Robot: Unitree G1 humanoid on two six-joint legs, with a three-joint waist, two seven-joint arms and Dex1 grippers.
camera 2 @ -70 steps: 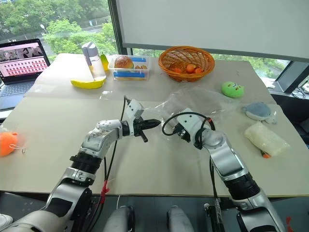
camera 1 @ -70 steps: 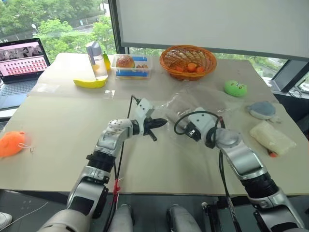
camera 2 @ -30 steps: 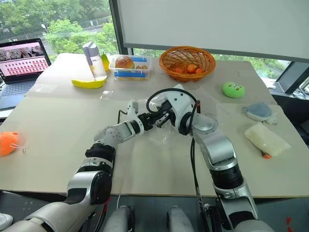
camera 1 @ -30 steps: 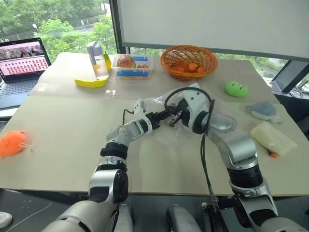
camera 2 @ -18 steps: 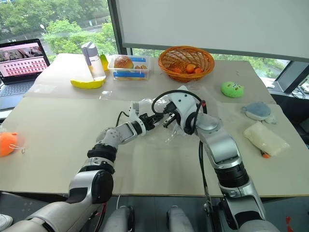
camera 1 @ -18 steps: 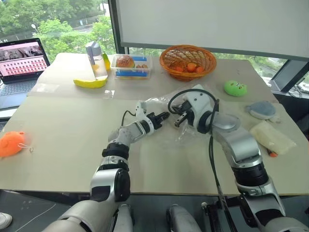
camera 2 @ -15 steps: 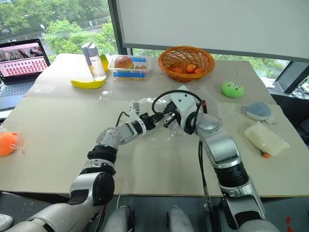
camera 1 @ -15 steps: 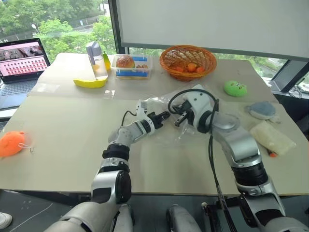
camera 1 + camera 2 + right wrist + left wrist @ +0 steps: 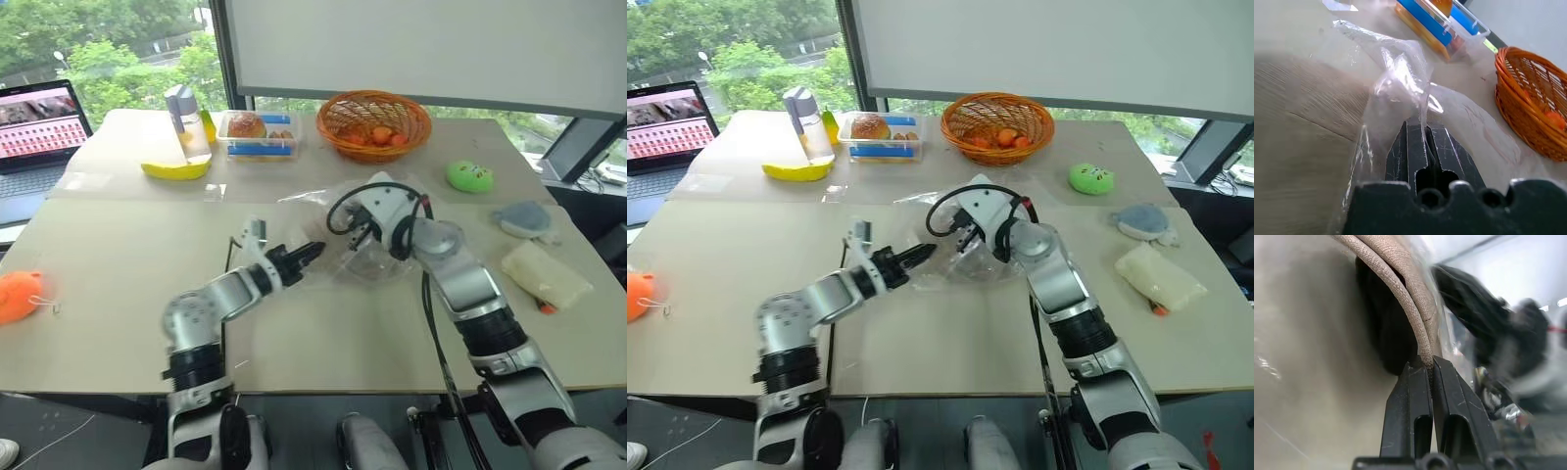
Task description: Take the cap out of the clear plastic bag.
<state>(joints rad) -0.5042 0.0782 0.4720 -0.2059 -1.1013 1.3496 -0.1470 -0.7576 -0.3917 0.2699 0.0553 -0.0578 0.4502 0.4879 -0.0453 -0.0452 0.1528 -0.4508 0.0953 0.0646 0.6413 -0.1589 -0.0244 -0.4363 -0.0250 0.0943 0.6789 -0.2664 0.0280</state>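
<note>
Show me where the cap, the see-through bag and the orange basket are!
the cap (image 9: 1400,279), left wrist view, on its beige fabric edge above the fingers.
the clear plastic bag (image 9: 1400,78), right wrist view, on its bunched part.
the orange basket (image 9: 372,117), left eye view, on its woven rim.

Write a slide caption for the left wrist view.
Left hand shut on the beige cap's corded edge, clear plastic bag alongside.

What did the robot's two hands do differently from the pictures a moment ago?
The left gripper, whose fingers were apart a second ago, has shut on the edge of the soft beige fabric cap and pulled back toward the robot, away from the right gripper. The right gripper stays shut on the crinkly clear plastic bag, holding it up. The orange wicker basket and yellow banana stayed put.
</note>
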